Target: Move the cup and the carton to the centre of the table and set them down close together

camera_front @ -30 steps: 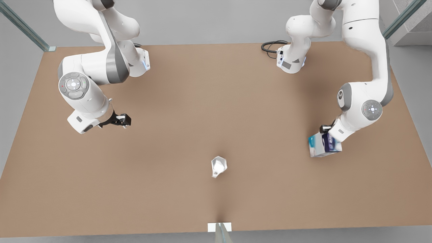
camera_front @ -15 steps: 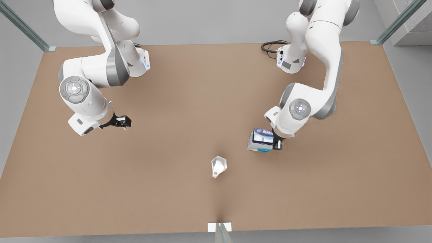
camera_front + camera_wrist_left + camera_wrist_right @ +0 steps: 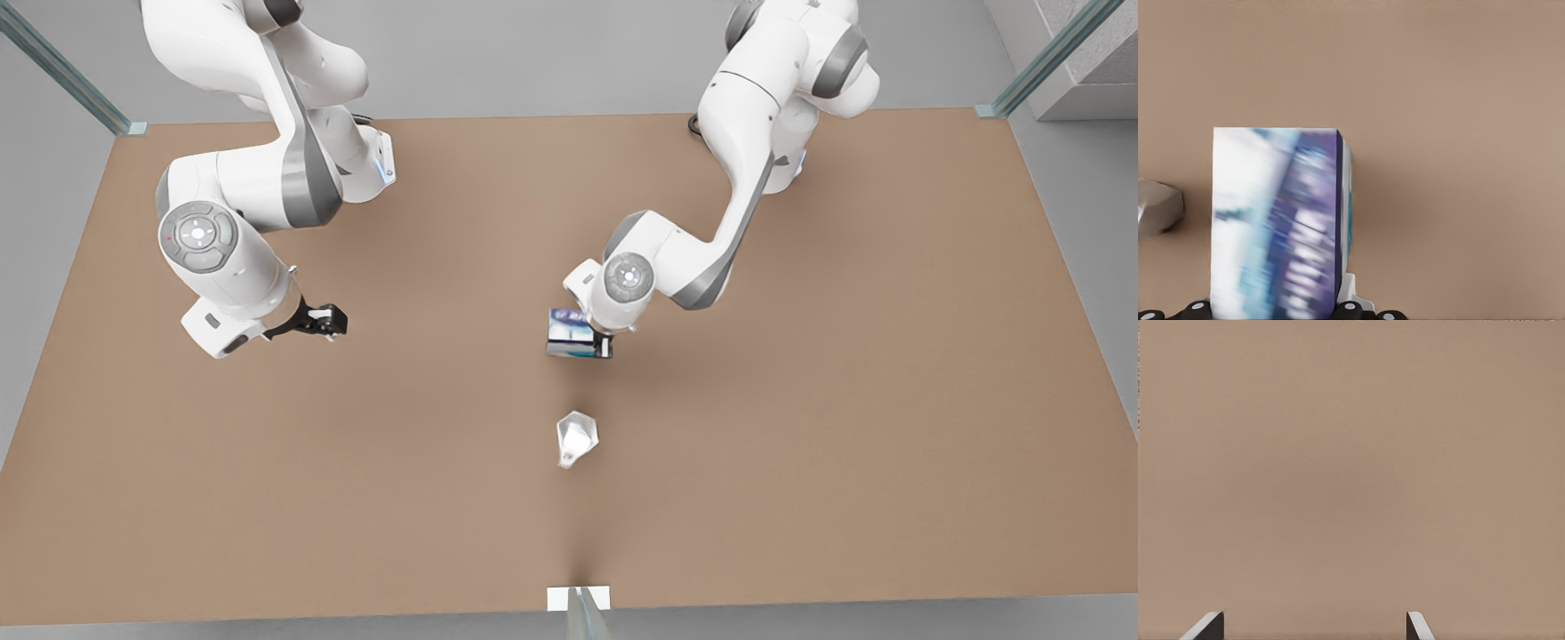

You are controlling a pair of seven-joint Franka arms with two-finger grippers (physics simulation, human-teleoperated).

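Since a second ago I carried the carton (image 3: 573,333) from the front view's right side to the middle of the tabletop (image 3: 800,498). My left end effector (image 3: 594,345) grasps it, clenched, just beyond the cup (image 3: 576,438), so both can stand close. My right end effector (image 3: 322,318) waits released, far left.

The tabletop (image 3: 800,462) is a plain matte brown rectangle. The cup (image 3: 576,437) lies directly on it, near the middle of its width and toward the front view's lower edge, apart from everything else. A small white tab (image 3: 578,598) sits at the lower edge, below the cup. Two arm bases stand at the far edge.
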